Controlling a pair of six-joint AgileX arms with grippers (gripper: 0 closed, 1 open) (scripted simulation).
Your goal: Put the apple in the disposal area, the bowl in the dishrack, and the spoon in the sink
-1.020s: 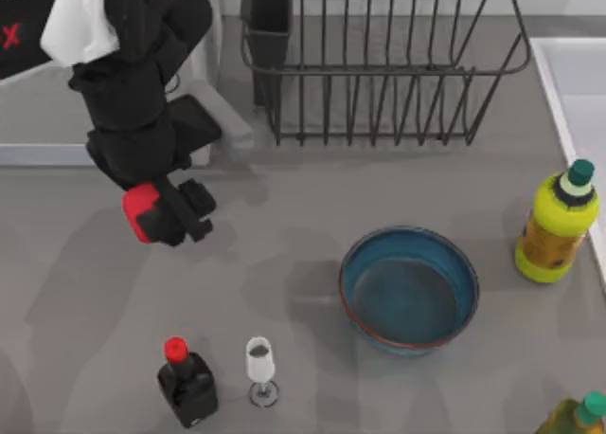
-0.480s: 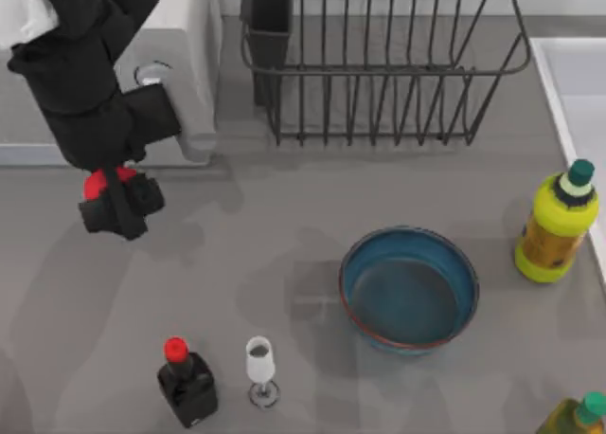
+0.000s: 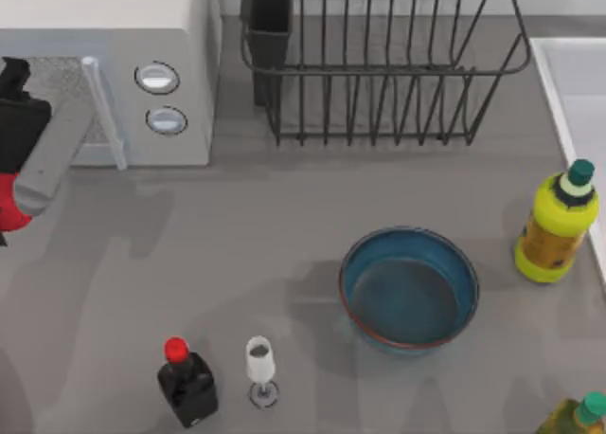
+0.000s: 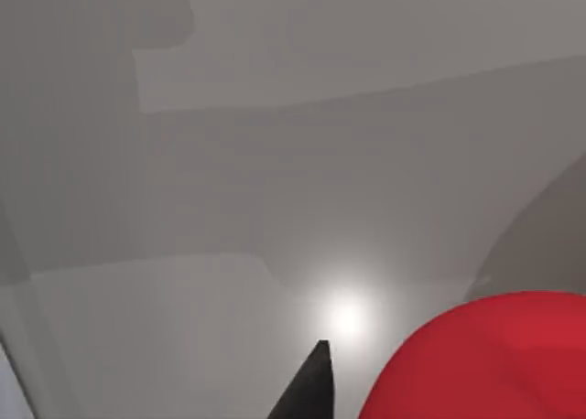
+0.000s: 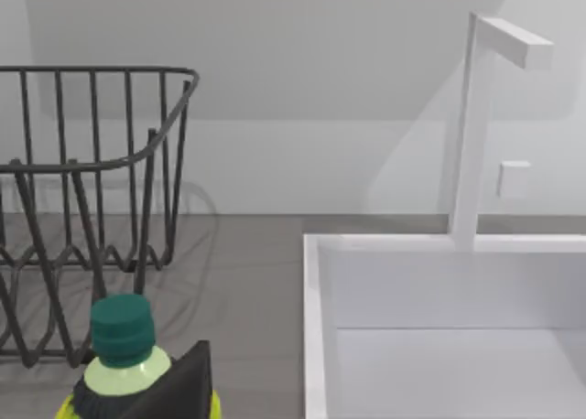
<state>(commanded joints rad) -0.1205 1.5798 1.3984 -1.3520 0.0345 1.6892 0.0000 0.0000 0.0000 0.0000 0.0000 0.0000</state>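
One claw at work: the left gripper (image 3: 8, 202) sat at the table's far left edge, clamped on the apple (image 3: 9, 207).
Apple: red, close against a dark finger (image 4: 307, 387) in the left wrist view.
Bowl (image 3: 409, 288): on the table, right of centre, in front of the dishrack (image 3: 379, 64).
Sink (image 3: 573, 83): at the right edge, yellow bottle (image 3: 557, 224) just beside it.
Front left: black bottle (image 3: 187, 382) beside wine glass (image 3: 260, 370).

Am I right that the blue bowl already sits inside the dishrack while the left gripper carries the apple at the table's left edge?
Not quite. In the top view the bowl stands on the table, in front of the dishrack, not inside it. The rest holds: the left gripper has the apple at the table's left edge.
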